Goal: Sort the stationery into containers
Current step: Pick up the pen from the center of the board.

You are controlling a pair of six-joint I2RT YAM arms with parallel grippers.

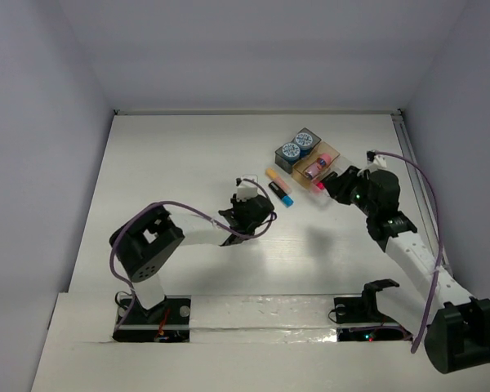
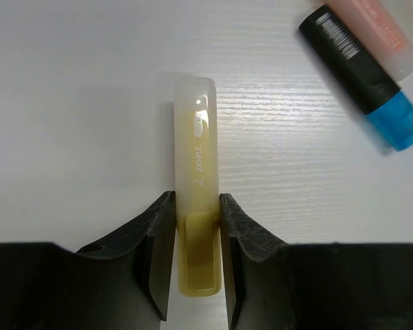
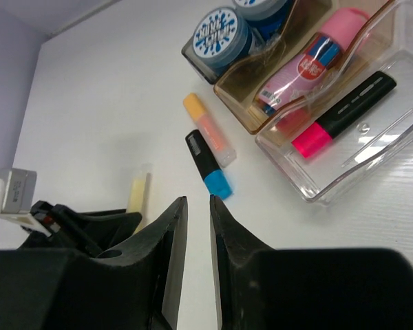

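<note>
Markers (image 3: 208,130) four; pots (image 3: 217,31) two; trays (image 3: 385,137) apparently three.

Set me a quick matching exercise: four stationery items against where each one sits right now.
Items:
1 yellow marker
2 pink-black marker
3 blue-and-white pots
4 black-blue marker

Places:
A in the dark grey tray
B loose on the table, beside the orange marker
C between the jaws of the left gripper
D in the clear tray

Pairs: 1-C, 2-D, 3-A, 4-B
</note>
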